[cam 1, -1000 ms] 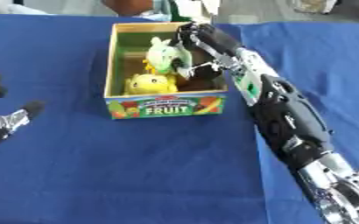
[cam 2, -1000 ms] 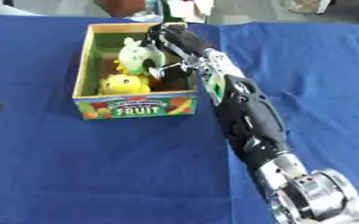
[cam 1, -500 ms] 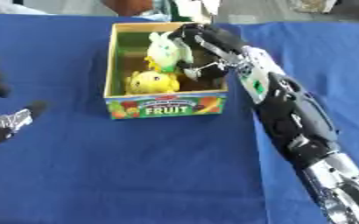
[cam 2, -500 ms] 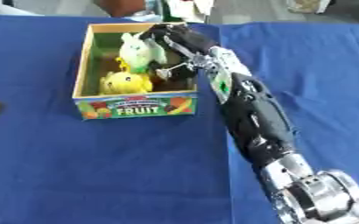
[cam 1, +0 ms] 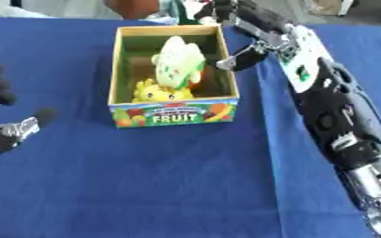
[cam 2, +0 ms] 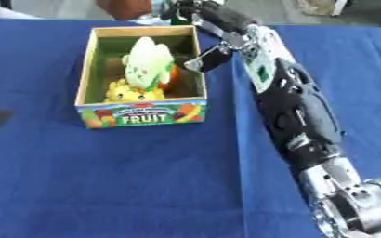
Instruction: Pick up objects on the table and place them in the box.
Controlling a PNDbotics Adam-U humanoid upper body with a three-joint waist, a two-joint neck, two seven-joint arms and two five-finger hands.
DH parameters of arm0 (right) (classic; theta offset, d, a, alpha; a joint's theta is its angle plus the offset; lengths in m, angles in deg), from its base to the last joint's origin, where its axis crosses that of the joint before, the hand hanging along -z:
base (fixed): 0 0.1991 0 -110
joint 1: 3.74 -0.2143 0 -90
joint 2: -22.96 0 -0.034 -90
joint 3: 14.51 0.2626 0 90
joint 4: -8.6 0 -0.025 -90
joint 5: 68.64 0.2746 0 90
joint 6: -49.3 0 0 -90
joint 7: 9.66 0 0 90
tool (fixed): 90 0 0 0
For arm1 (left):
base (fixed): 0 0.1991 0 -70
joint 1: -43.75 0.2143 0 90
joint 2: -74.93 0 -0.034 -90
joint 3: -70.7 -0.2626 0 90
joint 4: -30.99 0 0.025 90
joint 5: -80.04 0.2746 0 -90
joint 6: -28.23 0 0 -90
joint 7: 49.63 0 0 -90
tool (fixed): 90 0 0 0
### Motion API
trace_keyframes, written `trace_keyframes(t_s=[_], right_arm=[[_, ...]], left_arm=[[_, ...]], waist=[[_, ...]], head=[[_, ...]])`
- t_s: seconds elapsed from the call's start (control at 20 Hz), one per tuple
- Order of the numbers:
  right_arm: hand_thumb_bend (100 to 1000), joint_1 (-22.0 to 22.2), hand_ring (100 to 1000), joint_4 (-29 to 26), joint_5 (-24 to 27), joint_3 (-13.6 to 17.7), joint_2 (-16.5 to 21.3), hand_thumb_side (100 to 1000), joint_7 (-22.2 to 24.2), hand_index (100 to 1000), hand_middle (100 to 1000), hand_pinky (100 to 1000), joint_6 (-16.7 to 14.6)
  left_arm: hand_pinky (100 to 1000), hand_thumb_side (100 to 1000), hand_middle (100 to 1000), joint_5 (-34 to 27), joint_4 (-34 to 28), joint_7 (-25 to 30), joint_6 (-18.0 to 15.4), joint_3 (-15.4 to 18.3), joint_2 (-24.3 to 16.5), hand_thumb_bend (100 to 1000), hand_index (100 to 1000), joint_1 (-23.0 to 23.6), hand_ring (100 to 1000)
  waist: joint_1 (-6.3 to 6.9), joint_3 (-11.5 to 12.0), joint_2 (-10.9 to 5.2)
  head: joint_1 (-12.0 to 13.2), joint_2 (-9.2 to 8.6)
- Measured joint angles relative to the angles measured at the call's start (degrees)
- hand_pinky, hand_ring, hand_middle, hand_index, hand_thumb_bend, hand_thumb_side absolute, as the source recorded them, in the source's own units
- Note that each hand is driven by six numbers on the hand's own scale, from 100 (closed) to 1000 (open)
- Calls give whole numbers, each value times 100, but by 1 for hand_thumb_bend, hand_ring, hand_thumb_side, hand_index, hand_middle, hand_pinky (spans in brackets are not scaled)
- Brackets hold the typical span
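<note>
Left robot hand [cam 1: 7,132] low at left edge over blue cloth surface [cam 1: 186,186]; finger state: cannot tell. Cardboard box [cam 1: 174,113], open top, front panel printed "FRUIT". Inside, near end: yellow toy [cam 1: 154,92], bumpy. Behind it: pale green-white toy [cam 1: 177,62], tilted, orange patch beside. Right robot hand [cam 1: 242,28] past box's far right corner, fingers relaxed, empty, thumb over rim.
</note>
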Motion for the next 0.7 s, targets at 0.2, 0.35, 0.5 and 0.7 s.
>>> trace_keyframes(t_s=[0.2, 0.35, 0.5, 0.7], right_arm=[[395, 105, 881, -347, 627, -82, 393, 100, 12, 867, 771, 688, 40], [396, 223, 878, -633, 1070, -122, 784, 100, 13, 863, 768, 686, 89], [397, 424, 880, -884, 1441, -129, 1192, 100, 7, 863, 765, 687, 157], [395, 752, 879, -1191, 1798, -81, 1621, 100, 14, 861, 765, 688, 250]], left_arm=[[558, 100, 512, 31, 17, -46, 8, 48, 0, 807, 701, 38, 503], [558, 100, 512, 67, 31, -75, 18, 76, -1, 807, 701, 45, 503], [559, 100, 512, 99, 33, -104, 23, 103, -1, 808, 701, 46, 503], [559, 100, 512, 151, 36, -127, 29, 131, -1, 807, 701, 45, 503]], waist=[[-23, -71, -2], [-27, -118, 1], [-35, -166, 21], [-31, -224, 81]], head=[[79, -2], [114, -10], [149, -36], [201, -65]])
